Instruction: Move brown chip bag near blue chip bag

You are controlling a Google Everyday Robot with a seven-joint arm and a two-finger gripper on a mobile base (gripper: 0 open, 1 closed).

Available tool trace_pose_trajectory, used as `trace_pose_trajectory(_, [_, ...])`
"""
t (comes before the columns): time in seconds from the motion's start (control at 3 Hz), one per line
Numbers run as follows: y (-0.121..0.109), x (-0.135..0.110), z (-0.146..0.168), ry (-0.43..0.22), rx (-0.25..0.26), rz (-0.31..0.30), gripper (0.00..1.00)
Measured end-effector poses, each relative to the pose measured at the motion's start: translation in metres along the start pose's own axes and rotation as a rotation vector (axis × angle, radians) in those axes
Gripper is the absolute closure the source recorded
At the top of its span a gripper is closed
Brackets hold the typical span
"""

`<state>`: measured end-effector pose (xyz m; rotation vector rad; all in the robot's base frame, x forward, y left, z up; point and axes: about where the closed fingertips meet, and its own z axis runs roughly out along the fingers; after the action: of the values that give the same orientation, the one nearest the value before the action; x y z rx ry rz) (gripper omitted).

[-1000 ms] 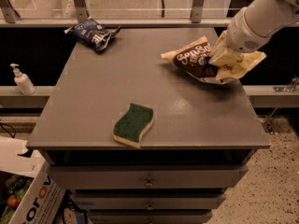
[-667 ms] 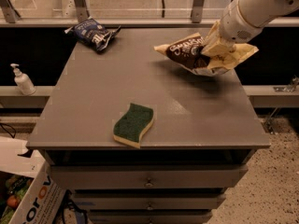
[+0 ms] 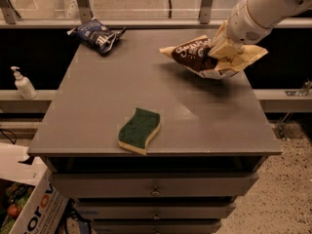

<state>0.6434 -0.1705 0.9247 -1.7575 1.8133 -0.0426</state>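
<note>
brown chip bag (image 3: 191,55) shifted left, gripper (image 3: 223,49) clamping it above table (image 3: 146,82), blue chip bag (image 3: 96,34) well apart

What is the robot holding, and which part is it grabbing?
The claw holds the brown chip bag by its middle, beside the dark panel, above the table.

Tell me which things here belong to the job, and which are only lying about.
Job: brown chip bag, held off the table at right rear by the end effector; blue chip bag, left rear corner.
Lying about: green sponge near the front edge; pump bottle on the left ledge.
</note>
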Motion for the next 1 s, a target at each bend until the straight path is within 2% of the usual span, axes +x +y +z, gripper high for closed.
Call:
trace_pose_trajectory(0.67, [-0.061,-0.043,0.03,-0.054,0.109,-0.171,1.0])
trace_pose_trajectory(1.0, [-0.079,-0.059,0.051,-0.076,0.129,-0.24,1.0])
